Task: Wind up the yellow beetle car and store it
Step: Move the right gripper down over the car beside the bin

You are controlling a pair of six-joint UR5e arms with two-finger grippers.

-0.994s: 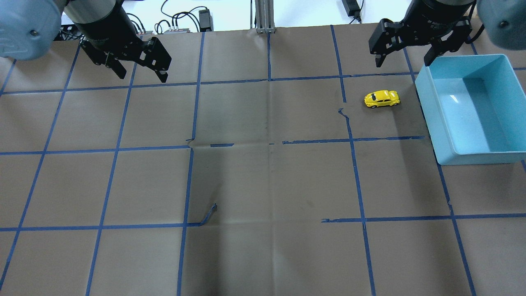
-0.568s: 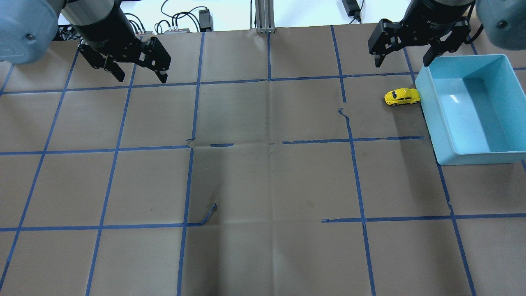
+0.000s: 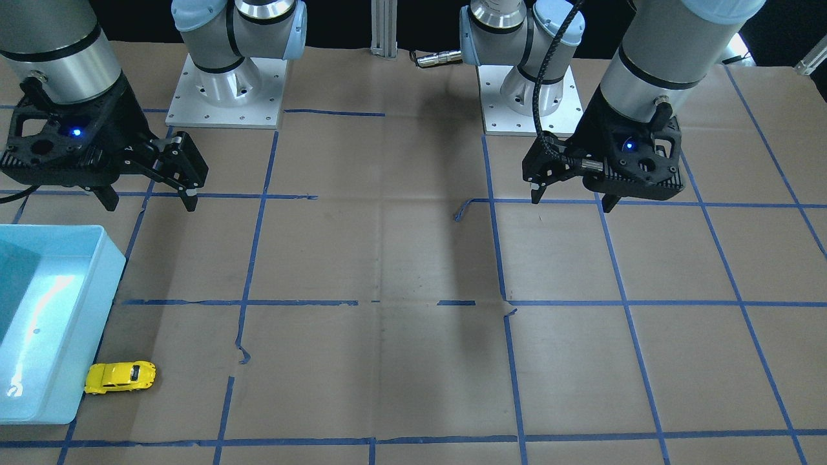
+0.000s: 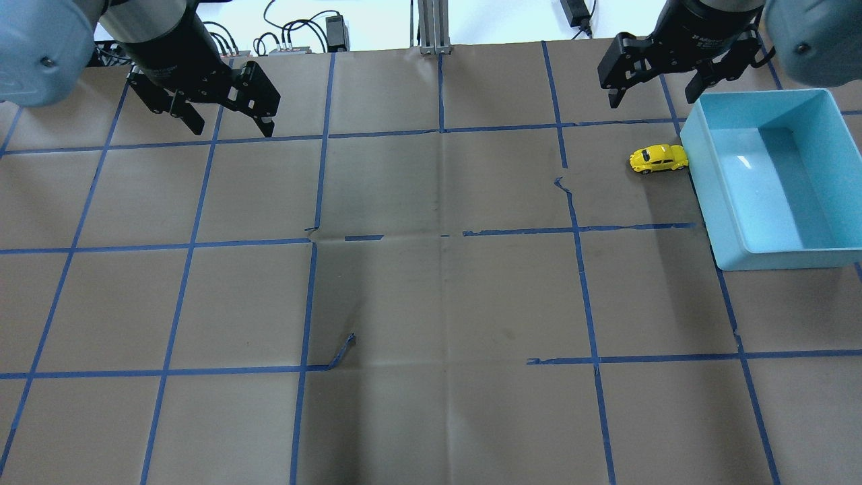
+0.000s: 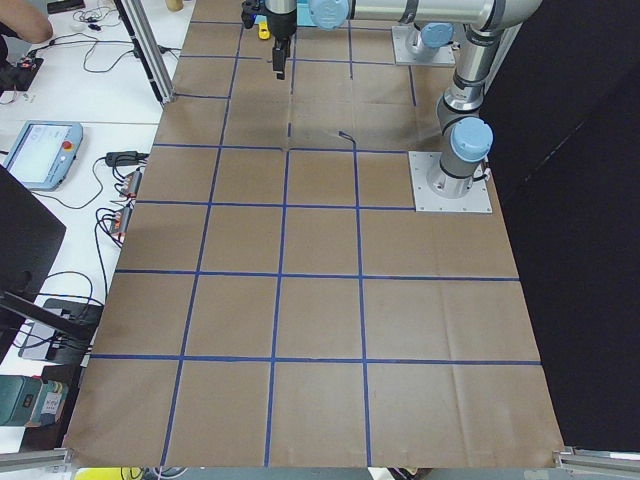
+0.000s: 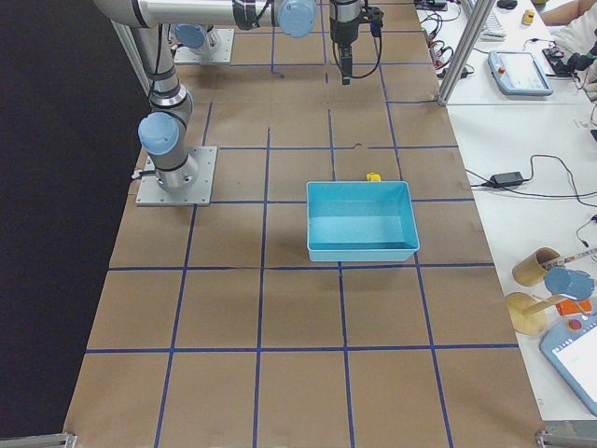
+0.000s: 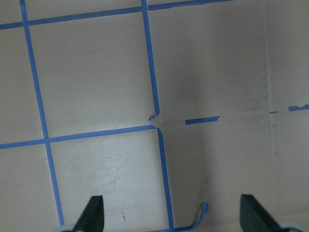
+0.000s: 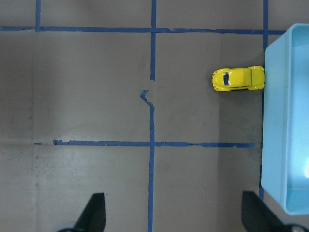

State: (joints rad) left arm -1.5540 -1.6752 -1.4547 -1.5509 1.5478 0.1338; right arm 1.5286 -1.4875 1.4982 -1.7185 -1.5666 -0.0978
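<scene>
The yellow beetle car (image 4: pixel 658 159) stands on its wheels on the table, its nose against the outer wall of the light blue bin (image 4: pixel 700 175). It also shows in the front view (image 3: pixel 121 377), the right wrist view (image 8: pixel 238 79) and the right side view (image 6: pixel 373 176). My right gripper (image 4: pixel 652 91) hangs open and empty above the table, on the robot's side of the car. In the front view it (image 3: pixel 150 197) is open too. My left gripper (image 4: pixel 232 126) is open and empty far off on the other side, also in the front view (image 3: pixel 572 199).
The blue bin (image 3: pixel 110 258) is empty and lies at the table's right end. Brown paper with blue tape grid lines covers the table; some tape is torn and curled (image 4: pixel 342 351). Cables and power bricks (image 4: pixel 296 34) lie beyond the far edge.
The car rolled to the right across the paper and stopped against the bin wall. Both grippers stayed open.
</scene>
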